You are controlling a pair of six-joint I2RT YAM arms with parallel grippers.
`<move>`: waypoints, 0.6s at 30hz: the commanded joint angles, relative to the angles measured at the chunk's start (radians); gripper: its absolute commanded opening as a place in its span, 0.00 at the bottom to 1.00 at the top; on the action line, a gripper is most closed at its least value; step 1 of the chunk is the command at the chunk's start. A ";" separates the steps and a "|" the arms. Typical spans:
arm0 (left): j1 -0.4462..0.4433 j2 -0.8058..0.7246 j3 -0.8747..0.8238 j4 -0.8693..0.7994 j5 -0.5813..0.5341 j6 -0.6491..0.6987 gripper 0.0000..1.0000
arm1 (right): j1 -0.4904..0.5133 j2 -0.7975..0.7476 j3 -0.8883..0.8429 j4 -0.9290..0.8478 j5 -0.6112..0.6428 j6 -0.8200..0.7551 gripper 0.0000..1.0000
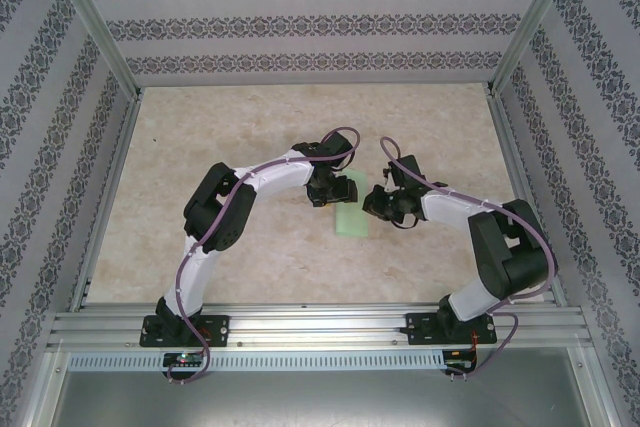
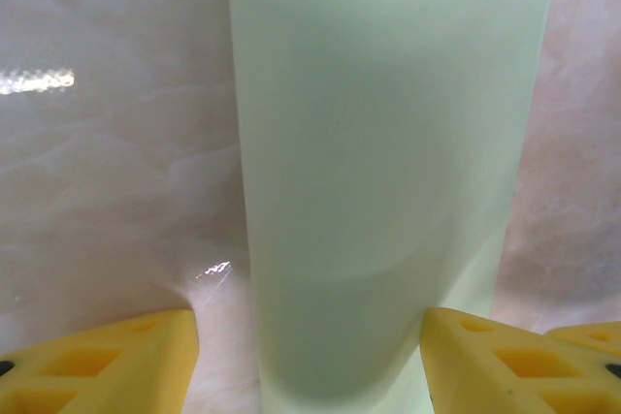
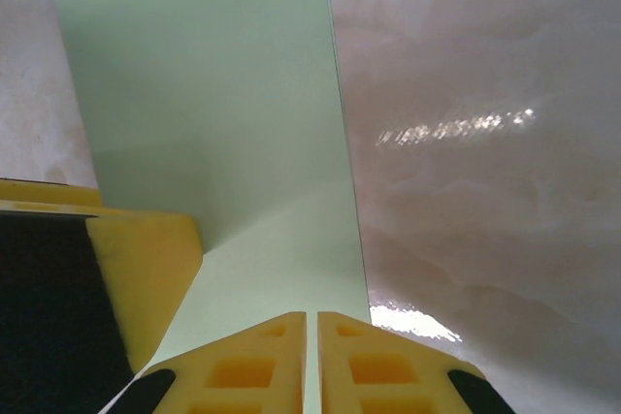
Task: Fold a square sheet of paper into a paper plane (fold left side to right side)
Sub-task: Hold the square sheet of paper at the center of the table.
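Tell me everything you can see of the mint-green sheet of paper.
The sheet of paper is thin, plain, pale mint green and unmarked. It lies mid-table on the marbled surface as a narrow strip, apparently folded in half. The left claw is open over its left edge. Nearer the right claw the paper curves up off the table, and that claw looks nearly shut above it, not gripping it.

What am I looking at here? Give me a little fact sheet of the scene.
Surface: pale marbled table
Object: mint-green paper, lying as a narrow strip between the two arms
Left fingers: open, one beside the strip, the other over it
Right fingers: nearly closed together, over the paper, holding nothing
Surroundings: patterned walls
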 commanded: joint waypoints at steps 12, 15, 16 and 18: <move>-0.051 0.096 -0.004 0.084 0.051 0.023 0.64 | 0.027 0.078 0.030 0.009 0.015 0.008 0.12; -0.051 0.093 -0.004 0.082 0.053 0.022 0.64 | 0.028 0.092 0.028 -0.007 0.027 -0.006 0.12; -0.050 0.094 -0.004 0.083 0.052 0.024 0.65 | 0.028 0.095 0.027 -0.015 0.034 -0.012 0.12; -0.050 0.089 -0.003 0.079 0.048 0.029 0.64 | 0.027 0.104 0.027 -0.032 0.047 -0.024 0.12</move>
